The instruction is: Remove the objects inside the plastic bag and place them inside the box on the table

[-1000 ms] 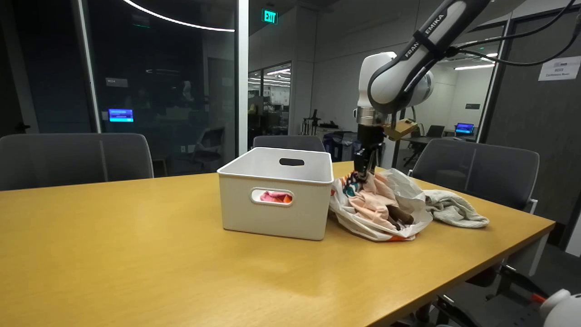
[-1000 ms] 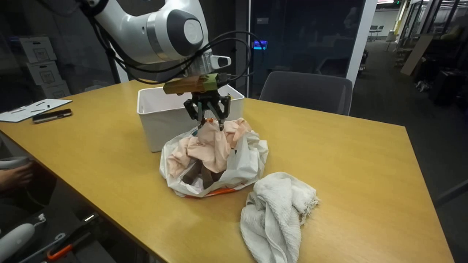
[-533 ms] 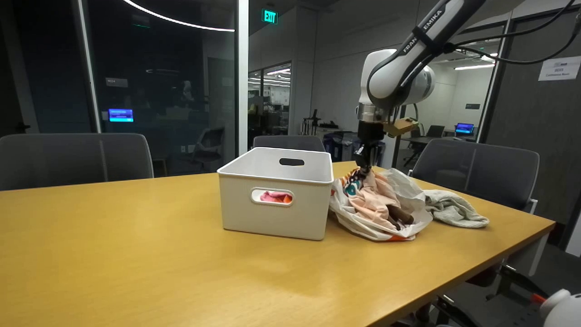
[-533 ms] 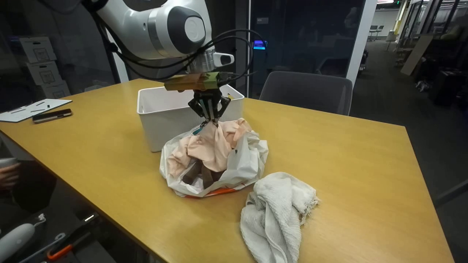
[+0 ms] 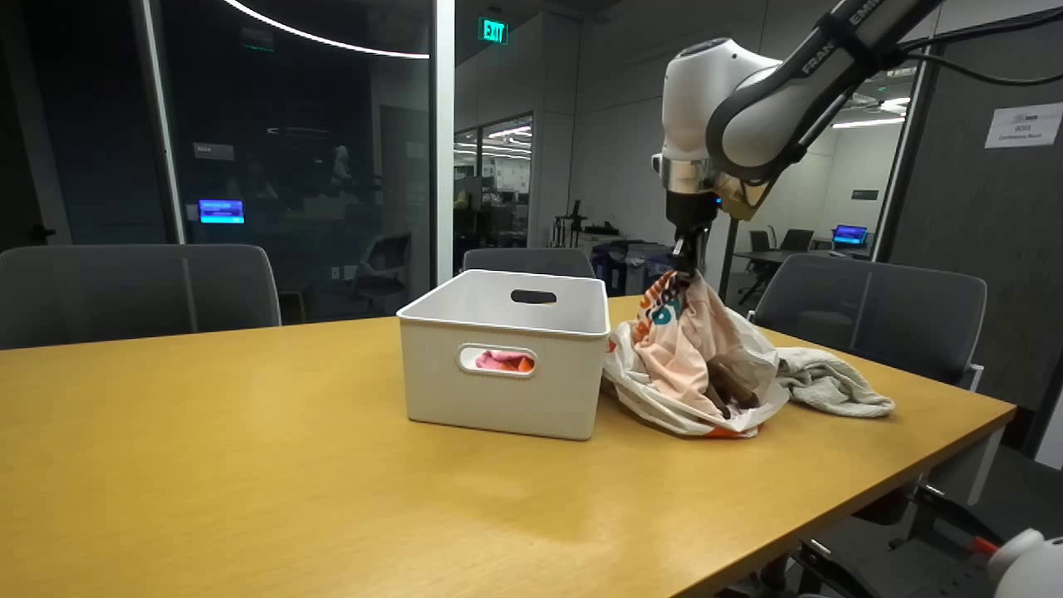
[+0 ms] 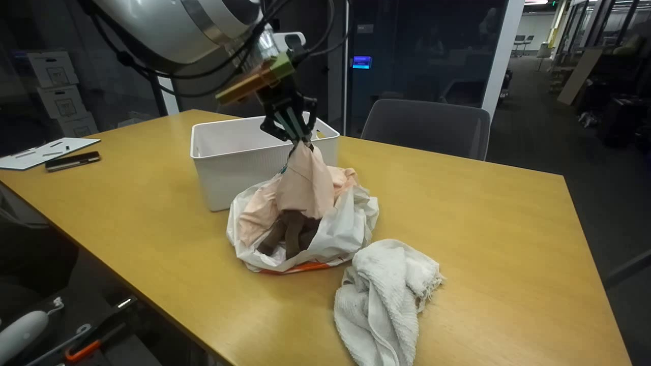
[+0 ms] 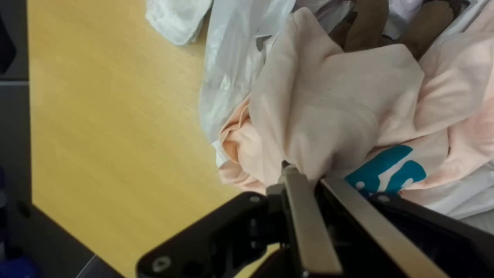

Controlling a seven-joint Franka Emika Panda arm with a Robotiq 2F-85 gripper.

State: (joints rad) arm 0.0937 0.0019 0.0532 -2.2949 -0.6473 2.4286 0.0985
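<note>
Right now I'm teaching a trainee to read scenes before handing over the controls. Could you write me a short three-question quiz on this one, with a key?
1. True or false: the tool is shut on the peach cloth, part of which lies in the bag.
2. In an exterior view, which two bright colours show through the near slot of the box?
3. Where does the towel lie? (a) in the box (b) in the bag (c) on the table

Key: 1. True. 2. Pink and orange. 3. (c)
</note>
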